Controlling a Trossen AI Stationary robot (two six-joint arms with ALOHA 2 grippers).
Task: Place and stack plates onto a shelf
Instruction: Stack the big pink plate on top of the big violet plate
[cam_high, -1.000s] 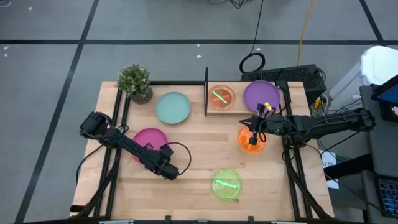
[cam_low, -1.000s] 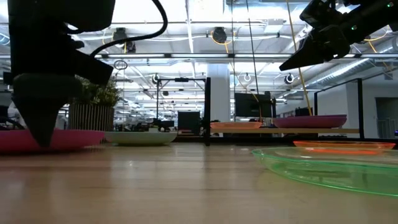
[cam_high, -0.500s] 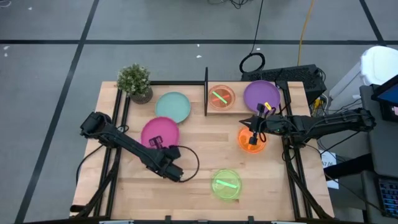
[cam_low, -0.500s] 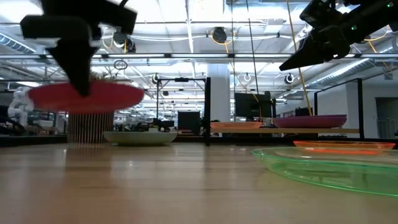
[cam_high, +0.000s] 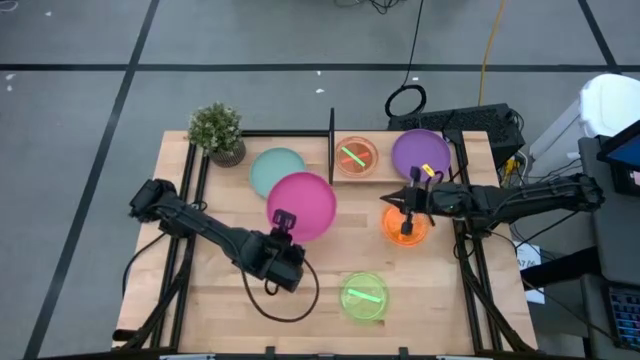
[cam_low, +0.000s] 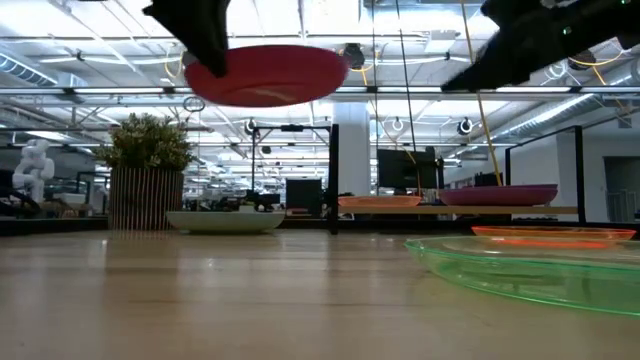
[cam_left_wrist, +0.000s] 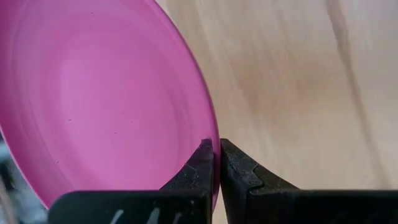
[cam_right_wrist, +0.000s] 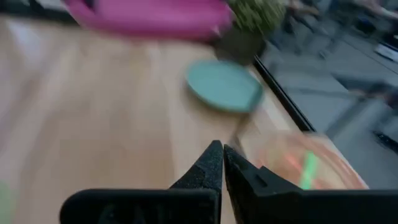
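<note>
A magenta plate (cam_high: 305, 203) hangs in the air over the table's middle, with my left gripper (cam_high: 283, 222) shut on it; its far left edge overlaps the pale teal plate (cam_high: 266, 170) lying on the table. The shelf (cam_high: 372, 179), with its black upright panel (cam_high: 331, 148), carries an orange-tinted translucent plate (cam_high: 355, 157) and a purple plate (cam_high: 420, 152). An orange plate (cam_high: 402, 226) and a green plate (cam_high: 363, 297) lie on the table. My right gripper (cam_high: 385, 203) hovers shut and empty above the orange plate. My left gripper pinches the magenta plate's rim (cam_left_wrist: 212, 134) between its two fingers, on the side nearest the table's near edge. One finger lies on the plate's inner face, the other on its outside. The fingers slant down from the near left. The plate (cam_low: 265, 75) is lifted clear, roughly level.
A potted plant (cam_high: 217, 131) stands at the far left corner beside the teal plate. Bare wood lies along the near edge, left of the green plate. Cables and equipment sit beyond the table's far right corner.
My left gripper has risen and gone toward the table's right and far side, toward the shelf, rolling its wrist. The magenta plate has come off the table and now hangs high, partly over the teal plate. My right gripper has tipped up a little.
</note>
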